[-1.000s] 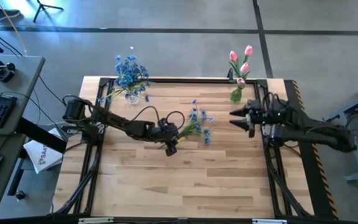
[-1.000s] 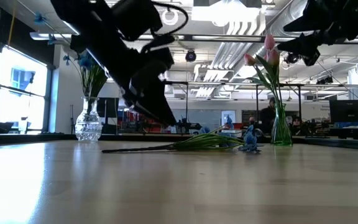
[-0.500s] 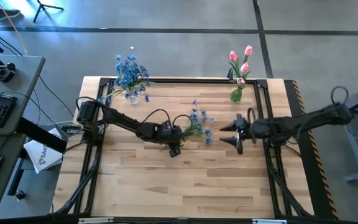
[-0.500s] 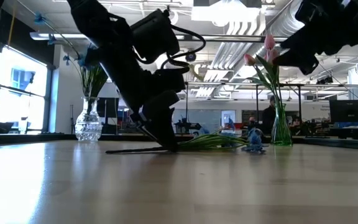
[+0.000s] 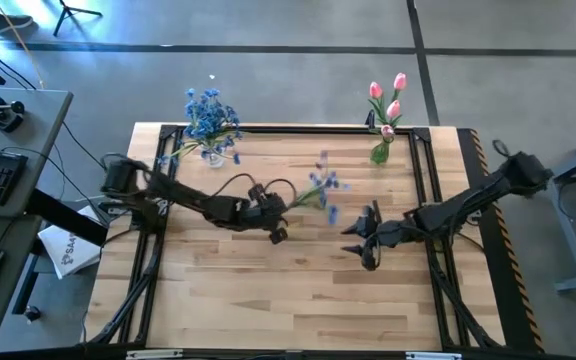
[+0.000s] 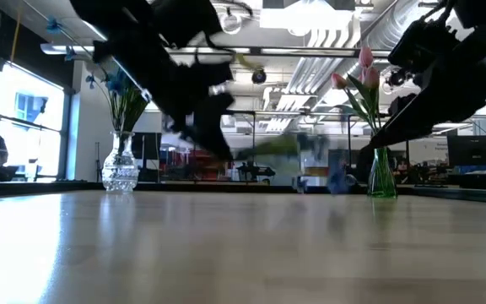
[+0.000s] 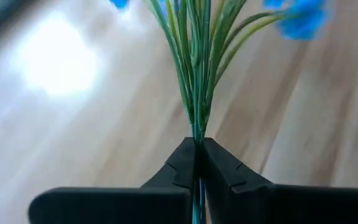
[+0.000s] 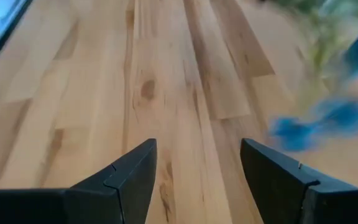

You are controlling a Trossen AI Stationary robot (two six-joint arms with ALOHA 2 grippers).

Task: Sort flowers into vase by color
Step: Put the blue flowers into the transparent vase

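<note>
The left gripper (image 7: 197,163) is clamped on the bare lower stem of a spray of thin green artificial stems topped with small blue blossoms (image 5: 320,190), holding it clear of the light wooden plank table (image 5: 298,300) near its middle. The spray's long axis runs from the gripper out to the right and slightly far, blossoms leading. The clear glass vase already holding blue flowers (image 5: 206,125) stands at the far left edge, so the spray probably has to travel far and left, stem end lowest. The left arm reaches low across from the left side. The right gripper (image 5: 365,240), fingers spread wide and empty, hovers just right of centre, near the blossoms. The slim green glass vase with pink tulips (image 5: 383,115) stands far right.
</note>
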